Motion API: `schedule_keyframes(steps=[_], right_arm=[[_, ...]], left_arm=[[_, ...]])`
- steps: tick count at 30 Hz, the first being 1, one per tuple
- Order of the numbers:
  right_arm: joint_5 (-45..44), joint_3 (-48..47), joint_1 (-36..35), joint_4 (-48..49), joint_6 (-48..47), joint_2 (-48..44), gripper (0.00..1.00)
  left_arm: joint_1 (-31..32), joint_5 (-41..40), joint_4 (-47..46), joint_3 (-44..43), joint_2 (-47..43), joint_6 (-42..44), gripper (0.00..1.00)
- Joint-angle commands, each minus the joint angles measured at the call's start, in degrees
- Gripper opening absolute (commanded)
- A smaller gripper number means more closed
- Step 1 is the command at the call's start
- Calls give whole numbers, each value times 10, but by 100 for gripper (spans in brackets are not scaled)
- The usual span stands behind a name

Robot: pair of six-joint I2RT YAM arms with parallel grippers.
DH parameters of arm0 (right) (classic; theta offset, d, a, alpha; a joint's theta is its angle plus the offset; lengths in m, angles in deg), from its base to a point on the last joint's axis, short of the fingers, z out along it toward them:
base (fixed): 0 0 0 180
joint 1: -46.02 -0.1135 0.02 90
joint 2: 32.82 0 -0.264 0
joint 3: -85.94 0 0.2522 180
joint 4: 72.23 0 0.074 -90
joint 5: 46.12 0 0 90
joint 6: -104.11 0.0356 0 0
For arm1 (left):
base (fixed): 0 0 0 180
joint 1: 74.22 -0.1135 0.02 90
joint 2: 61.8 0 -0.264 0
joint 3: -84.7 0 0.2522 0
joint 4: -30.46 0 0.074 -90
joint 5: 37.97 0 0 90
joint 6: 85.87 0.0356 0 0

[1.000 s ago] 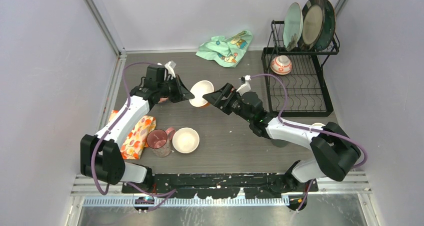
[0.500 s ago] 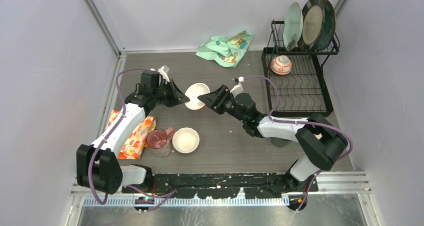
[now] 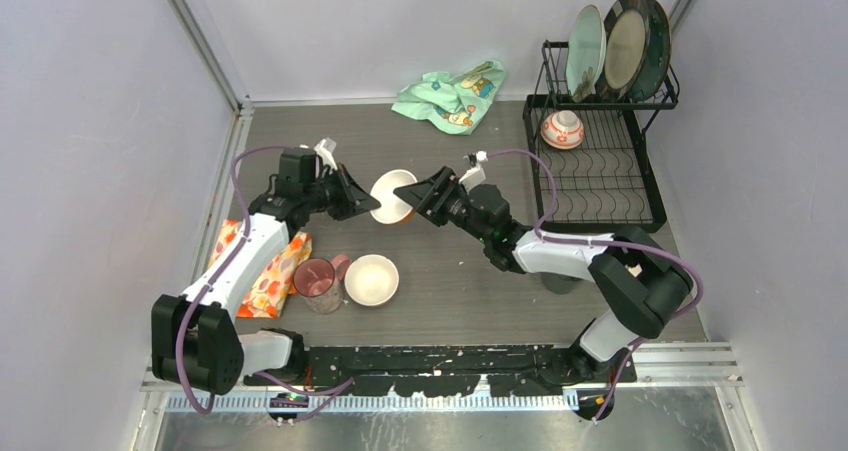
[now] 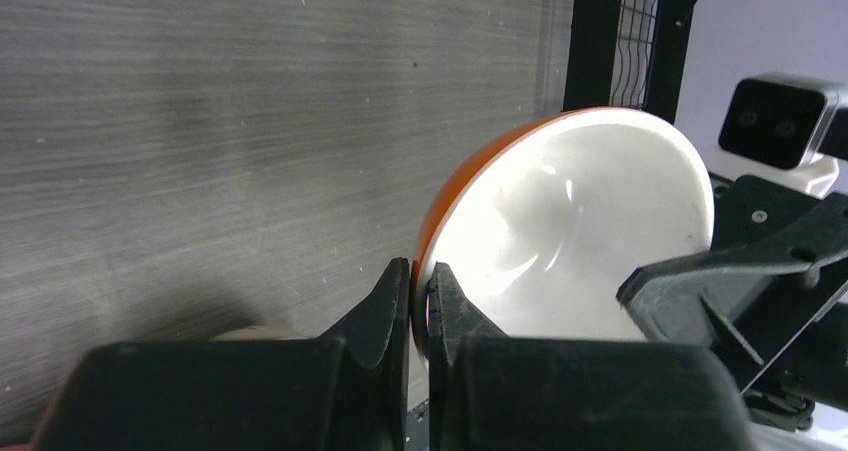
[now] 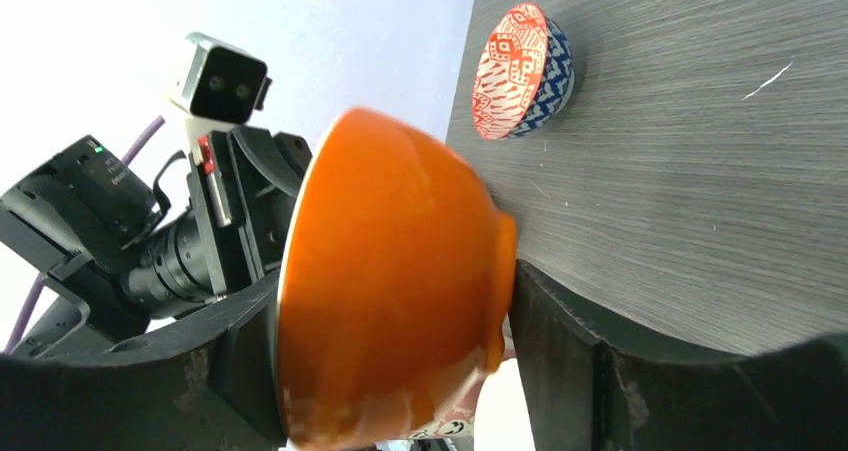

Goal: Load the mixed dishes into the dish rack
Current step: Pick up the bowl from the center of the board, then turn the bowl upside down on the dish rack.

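Top external view gives you the orange bowl (image 3: 393, 193) held on edge over the middle of the tabletop (image 3: 460, 291), caught between both arms. Your left gripper (image 3: 374, 207) comes in from 9 o'clock, jaws pinched tight on the bowl's rim. Your right gripper (image 3: 418, 193) is closed around the bowl from 3 o'clock, one finger against the foot and the other against the rim. At 2 o'clock stands the dish rack (image 3: 600, 186), with three plates (image 3: 626, 59) upright in its upper shelf and a patterned bowl (image 3: 563, 128) in the lower basket. At 7 o'clock from the held bowl, a white bowl (image 3: 371, 279) and a pink cup (image 3: 318, 283) sit just beside each other on the tabletop.
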Motion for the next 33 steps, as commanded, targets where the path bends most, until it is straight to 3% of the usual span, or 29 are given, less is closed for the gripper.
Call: schedule_keyframes(steps=[1,4,9,15,19,25,29,31,33], right_arm=[[-43,-13,8,28,0,13,74],[-48,-9,8,36,7,17,74],[-49,-10,12,36,4,11,50],[-85,-11,39,-19,-11,-40,45],[-106,-30,62,-79,-29,-72,45],[-160,-35,125,-183,-69,-151,44],[-293,-49,156,-353,-122,-232,45],[-325,-45,182,-401,-145,-263,45],[-347,-41,211,-448,-161,-287,42]], left_arm=[[6,78,-11,1,-32,-9,0],[6,78,-4,0,-32,-9,0],[5,48,26,-12,-33,13,4],[5,57,29,-12,-47,10,40],[5,78,23,-1,-69,14,55],[10,104,62,17,-95,56,65],[30,65,136,13,-106,136,80],[52,41,161,6,-115,159,95],[75,7,183,-2,-127,180,99]])
